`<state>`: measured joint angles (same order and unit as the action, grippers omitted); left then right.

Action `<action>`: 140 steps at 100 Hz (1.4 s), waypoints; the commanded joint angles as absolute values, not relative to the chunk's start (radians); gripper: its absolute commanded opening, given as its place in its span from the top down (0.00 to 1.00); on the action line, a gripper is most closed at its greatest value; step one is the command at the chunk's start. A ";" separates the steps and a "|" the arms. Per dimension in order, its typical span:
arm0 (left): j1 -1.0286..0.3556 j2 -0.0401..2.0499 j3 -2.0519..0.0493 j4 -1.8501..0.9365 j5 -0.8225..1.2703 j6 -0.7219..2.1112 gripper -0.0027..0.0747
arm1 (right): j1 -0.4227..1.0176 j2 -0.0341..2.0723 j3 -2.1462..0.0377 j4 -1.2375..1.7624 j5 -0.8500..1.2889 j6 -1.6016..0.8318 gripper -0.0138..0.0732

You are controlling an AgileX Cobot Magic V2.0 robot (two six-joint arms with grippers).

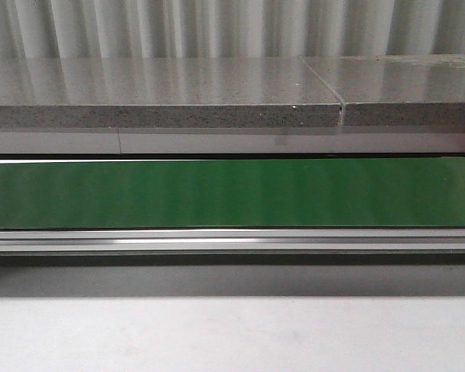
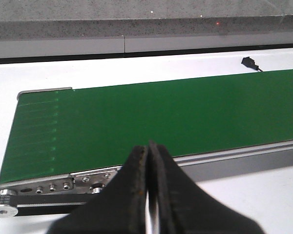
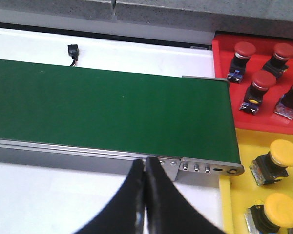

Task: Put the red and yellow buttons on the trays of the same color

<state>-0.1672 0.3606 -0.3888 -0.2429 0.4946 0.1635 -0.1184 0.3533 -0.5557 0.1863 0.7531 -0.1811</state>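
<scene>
Front view: a green conveyor belt (image 1: 232, 192) runs across the frame on a metal rail (image 1: 232, 241), with a grey stone ledge (image 1: 163, 93) behind it; neither arm nor any button appears here. Left wrist view: the left gripper (image 2: 149, 195) is pressed closed, fingers touching, gripping nothing, poised over the belt's roller end (image 2: 5, 207); a small black sensor (image 2: 248, 62) sits on the white table beyond the belt. Right wrist view: the right gripper (image 3: 145, 195) is likewise closed and empty. Beside the belt's end, four red buttons (image 3: 258, 87) stand on the red tray (image 3: 224, 53); yellow buttons (image 3: 278, 158) stand on the adjoining yellow tray (image 3: 229, 204).
</scene>
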 commanded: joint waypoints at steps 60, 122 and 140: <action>-0.174 0.366 -0.416 -0.255 0.425 0.158 0.99 | -0.104 0.361 -0.566 0.189 0.633 -0.191 0.92; -0.174 0.366 -0.416 -0.255 0.426 0.158 0.99 | 0.016 0.058 -0.172 -0.025 0.266 0.069 0.92; -0.174 0.366 -0.416 -0.255 0.426 0.158 0.99 | 0.016 -0.002 -0.075 -0.025 0.177 0.069 0.92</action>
<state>-0.1672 0.3606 -0.3888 -0.2429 0.4946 0.1635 0.0164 0.0114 -0.0875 -0.0089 0.3116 0.0654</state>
